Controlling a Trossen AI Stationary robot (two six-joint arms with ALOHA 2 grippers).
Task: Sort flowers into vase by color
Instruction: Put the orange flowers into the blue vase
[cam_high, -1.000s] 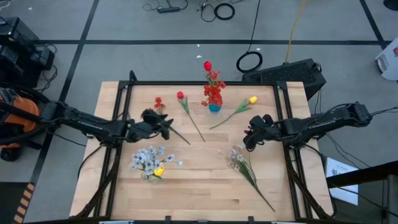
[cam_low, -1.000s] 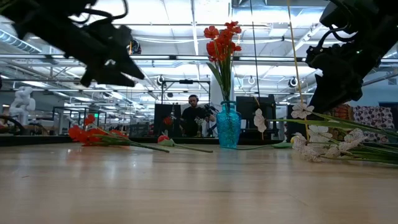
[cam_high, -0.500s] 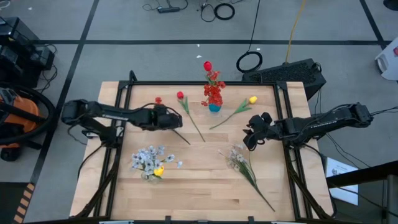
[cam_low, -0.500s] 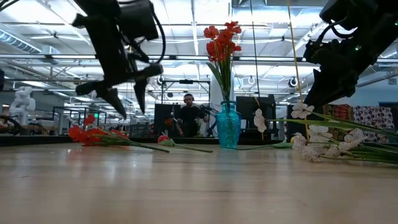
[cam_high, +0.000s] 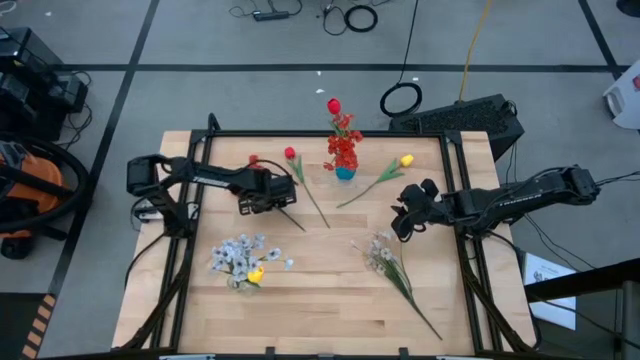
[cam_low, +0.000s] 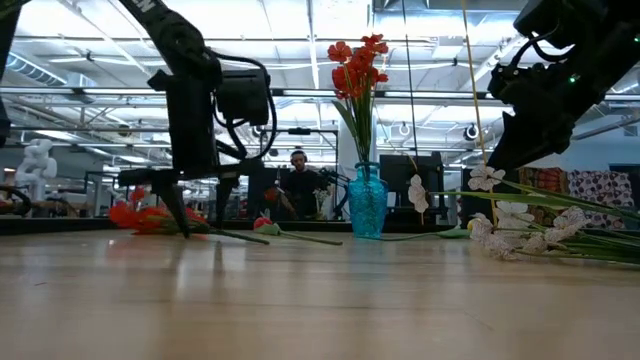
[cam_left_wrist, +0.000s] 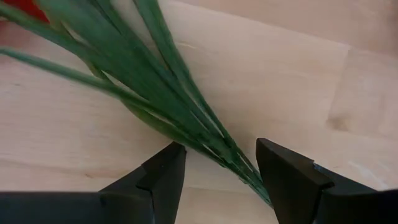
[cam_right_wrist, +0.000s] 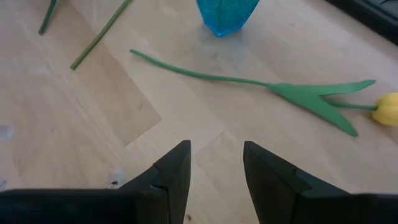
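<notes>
My left gripper points down, open, close above the table. Its fingers stand on either side of the green stems of a red spray that lies flat; I see no touch. My right gripper hovers open over bare wood near a lying yellow bud. The teal vase holds upright red flowers. A second red bud lies beside it.
A white blossom spray lies near the right arm, its stem running toward the near edge. Light blue blossoms with a yellow bud stand bunched near the near-left corner. A black frame borders the table. A person sits beyond the far edge.
My left gripper has swung from lying level and high to pointing straight down, and has come down over the red spray's stems until its fingertips are near the table. The flowers have not moved.
</notes>
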